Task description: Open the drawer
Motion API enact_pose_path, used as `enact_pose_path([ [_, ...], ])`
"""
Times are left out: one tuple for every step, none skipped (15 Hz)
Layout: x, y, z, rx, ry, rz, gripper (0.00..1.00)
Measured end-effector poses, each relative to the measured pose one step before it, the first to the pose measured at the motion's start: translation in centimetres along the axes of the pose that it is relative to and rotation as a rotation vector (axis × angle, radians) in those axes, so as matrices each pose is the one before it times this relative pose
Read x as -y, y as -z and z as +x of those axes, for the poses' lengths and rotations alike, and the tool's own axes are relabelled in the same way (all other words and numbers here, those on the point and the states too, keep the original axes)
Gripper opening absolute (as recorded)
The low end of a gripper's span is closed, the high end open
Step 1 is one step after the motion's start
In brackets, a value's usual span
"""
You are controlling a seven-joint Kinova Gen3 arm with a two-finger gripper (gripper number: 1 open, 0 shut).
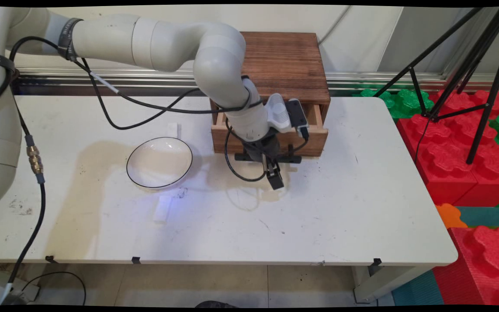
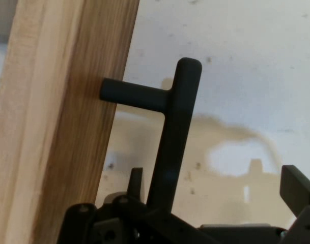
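Note:
A dark wooden box [image 1: 284,65] stands at the back of the white table [image 1: 362,208], its light-wood drawer [image 1: 312,143] pulled partly out. My gripper [image 1: 271,171] hangs straight down in front of the drawer, at its black bar handle [image 1: 290,158]. In the hand view the handle [image 2: 175,127] runs up between my fingers, close to the left fingertip [image 2: 136,178], while the right fingertip [image 2: 297,183] stands well away. The gripper [image 2: 216,175] is open around the handle and not closed on it. The drawer front [image 2: 58,127] fills that view's left side.
A white bowl with a dark rim [image 1: 159,162] sits left of the drawer. A small white block [image 1: 163,209] lies in front of the bowl and another [image 1: 172,128] behind it. Right of the table are red and green foam blocks [image 1: 448,143] and a black tripod [image 1: 483,65].

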Motion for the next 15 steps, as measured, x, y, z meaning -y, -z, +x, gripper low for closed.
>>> enact_pose_path([
  [-0.397, 0.061, -0.058, 0.00081, 0.00162, -0.00331, 1.00],
  [-0.263, 0.041, -0.033, 0.00069, 0.00070, -0.00180, 1.00],
  [-0.394, 0.073, -0.030, 0.00025, 0.00106, -0.00244, 1.00],
  [-0.264, 0.057, -0.025, 0.00042, 0.00080, -0.00124, 1.00],
  [-0.403, 0.088, -0.034, 0.00023, 0.00163, -0.00229, 1.00],
  [-0.482, 0.101, -0.041, 0.00033, 0.00223, -0.00297, 1.00],
  [-0.501, 0.101, -0.085, 0.00148, 0.00287, -0.00290, 1.00],
  [-0.436, 0.072, -0.077, 0.00152, 0.00269, -0.00288, 1.00],
  [-0.298, 0.048, -0.062, 0.00111, 0.00172, -0.00206, 1.00],
  [-0.438, 0.061, -0.106, 0.00174, 0.00270, -0.00285, 1.00],
  [-0.510, 0.063, -0.113, 0.00183, 0.00263, -0.00328, 1.00],
  [-0.490, 0.059, -0.124, 0.00165, 0.00208, -0.00173, 1.00],
  [-0.391, 0.064, -0.091, 0.00067, 0.00114, -0.00009, 1.00],
  [-0.248, 0.045, -0.059, 0.00006, 0.00066, 0.00098, 1.00],
  [-0.353, 0.084, -0.094, -0.00027, 0.00078, 0.00244, 1.00],
])
